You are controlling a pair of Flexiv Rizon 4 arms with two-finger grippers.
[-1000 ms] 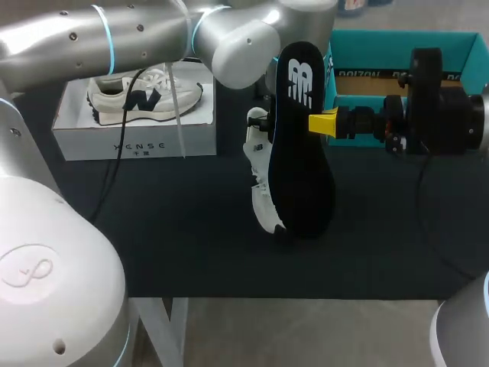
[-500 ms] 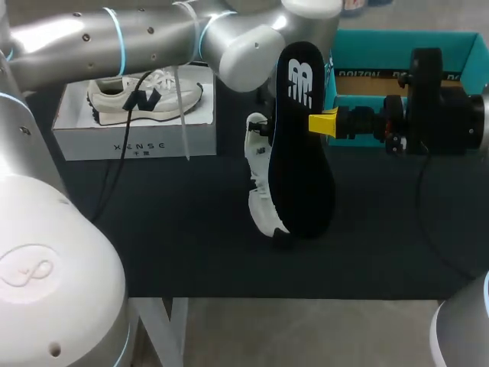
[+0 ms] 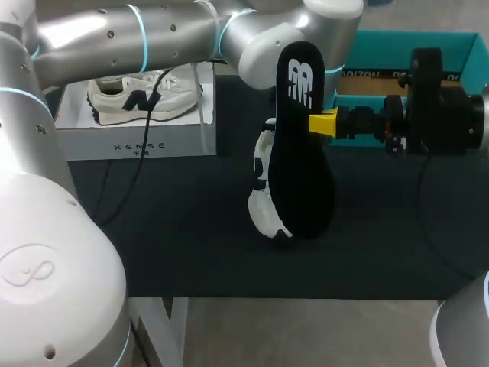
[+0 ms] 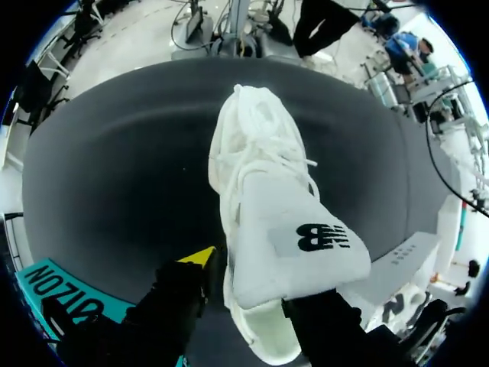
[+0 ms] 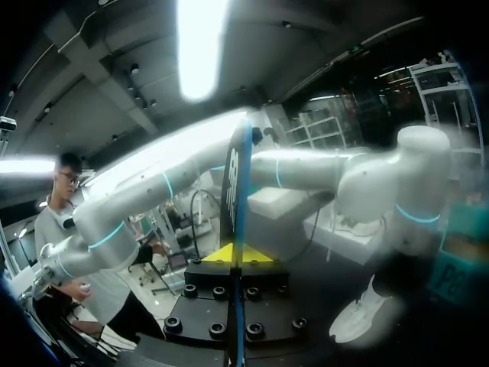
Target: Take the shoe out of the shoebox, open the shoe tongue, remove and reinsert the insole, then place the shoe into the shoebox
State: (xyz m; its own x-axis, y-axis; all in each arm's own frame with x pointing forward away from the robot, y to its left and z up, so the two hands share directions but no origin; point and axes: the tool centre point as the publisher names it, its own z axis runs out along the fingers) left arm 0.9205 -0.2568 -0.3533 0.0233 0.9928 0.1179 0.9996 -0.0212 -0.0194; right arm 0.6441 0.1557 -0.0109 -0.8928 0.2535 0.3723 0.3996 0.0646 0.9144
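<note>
- We judge the step in hand to be the insole's return: the black insole (image 3: 302,153) is out of the white shoe (image 4: 252,176), and neither is inside the teal shoebox (image 3: 397,50)
- Our right gripper (image 3: 324,122) pinches the insole, fingers nearly together, just beside the shoebox
- Our left gripper (image 4: 248,283) has its fingers fairly wide on either side of the shoe's heel end and is letting go of it; the shoe is a little farther from the shoebox than the insole
- The shoe lies flat on the table, toe toward the table's front edge, heel at the left gripper; the insole stands alongside, logo end up
- Next, we reckon, the insole's lower tip must be lowered and lined up with the shoe's opening under the tongue (image 4: 302,245)
</note>
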